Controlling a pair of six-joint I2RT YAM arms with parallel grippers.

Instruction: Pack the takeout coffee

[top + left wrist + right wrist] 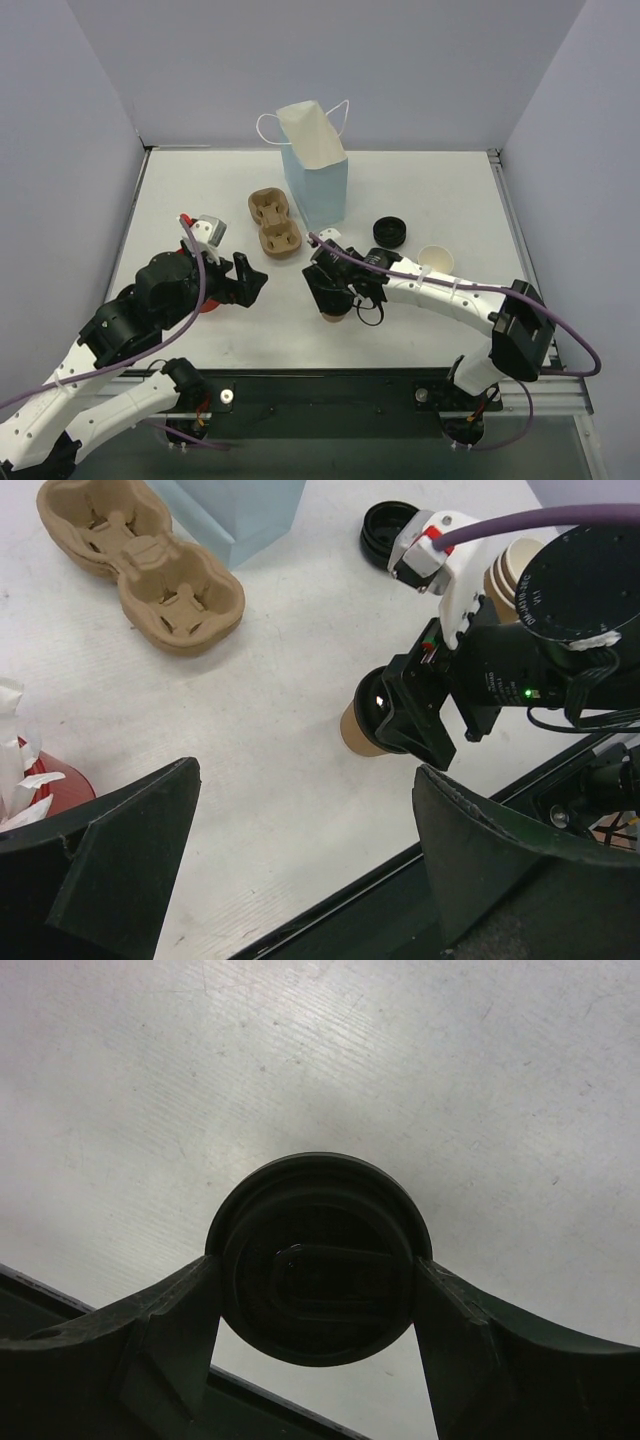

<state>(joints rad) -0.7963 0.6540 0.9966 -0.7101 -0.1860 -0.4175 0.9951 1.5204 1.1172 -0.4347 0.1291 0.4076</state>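
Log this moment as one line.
left gripper open near red cup | right gripper closed on brown cup | tray empty | bag upright

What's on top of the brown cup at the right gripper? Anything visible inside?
A black lid sits on the brown cup, fingers of the right gripper against its rim on both sides. The lid covers the mouth, so the inside is hidden.

The left arm [100, 410] and right arm [450, 295] are white with black joints and purple cables [540, 520]. The left end effector [305, 775] and right end effector [318, 1270] are black.
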